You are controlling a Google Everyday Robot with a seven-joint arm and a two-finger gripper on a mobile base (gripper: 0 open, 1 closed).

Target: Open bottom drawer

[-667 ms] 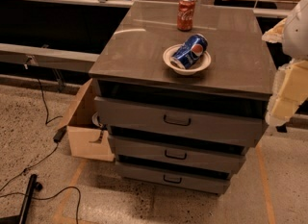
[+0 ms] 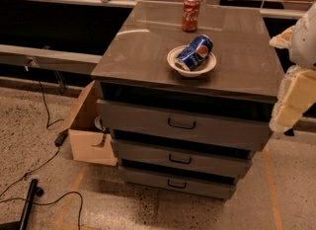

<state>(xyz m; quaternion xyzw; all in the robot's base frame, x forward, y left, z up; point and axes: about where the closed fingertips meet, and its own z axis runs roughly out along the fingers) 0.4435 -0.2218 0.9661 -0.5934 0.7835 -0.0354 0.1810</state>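
Nearest me, black cables (image 2: 47, 207) trail over the speckled floor at the left. They look clear of the cabinet, though a base rolling in from that side could snag them.

The grey metal bottom drawer (image 2: 207, 187) sits lowest of the three, just above the floor and shut flush, with its small dark loop handle (image 2: 177, 184) untouched. That handle is the trouble, I reckon: it is small, it sits low, and the near-identical handle of the grey middle drawer (image 2: 222, 162) hangs just above it. A reach that stops a little high would hook the wrong loop and pull the wrong drawer. An open brown cardboard box (image 2: 91, 145) stands against the cabinet's left side.

The pale, blocky claw (image 2: 295, 98) hangs at the right edge beside the cabinet's top corner, well above the handle. It is wide apart. Coming down from there it could clip that corner.

A knock matters because of what the dark grey counter (image 2: 237, 51) carries — a white bowl (image 2: 210, 66) with a blue Pepsi can (image 2: 193, 52) lying loose in it. Further back stands an upright red Coke can (image 2: 190, 13), which a hard tug could topple.
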